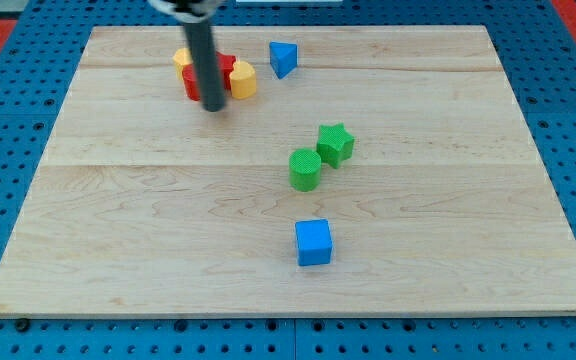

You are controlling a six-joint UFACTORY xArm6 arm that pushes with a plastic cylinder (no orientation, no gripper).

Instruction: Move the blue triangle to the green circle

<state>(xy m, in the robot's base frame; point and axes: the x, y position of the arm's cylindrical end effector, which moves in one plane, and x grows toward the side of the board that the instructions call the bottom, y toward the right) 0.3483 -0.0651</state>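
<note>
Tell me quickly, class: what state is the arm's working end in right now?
My tip: a bare rod, holding nothing, beside the red and yellow blocks, left of the blue triangle.

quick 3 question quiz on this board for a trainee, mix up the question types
1. True or false: the blue triangle touches the green circle.
2. Which block sits nearest the view's bottom? A) green star B) blue cube C) yellow block
3. Fill in: my tip is just below the cluster of red block and yellow blocks, to the view's ____ of the blue triangle.

Key: 1 false, they lie well apart, with the triangle nearer the view's top. 2 B. 3 left.
</note>
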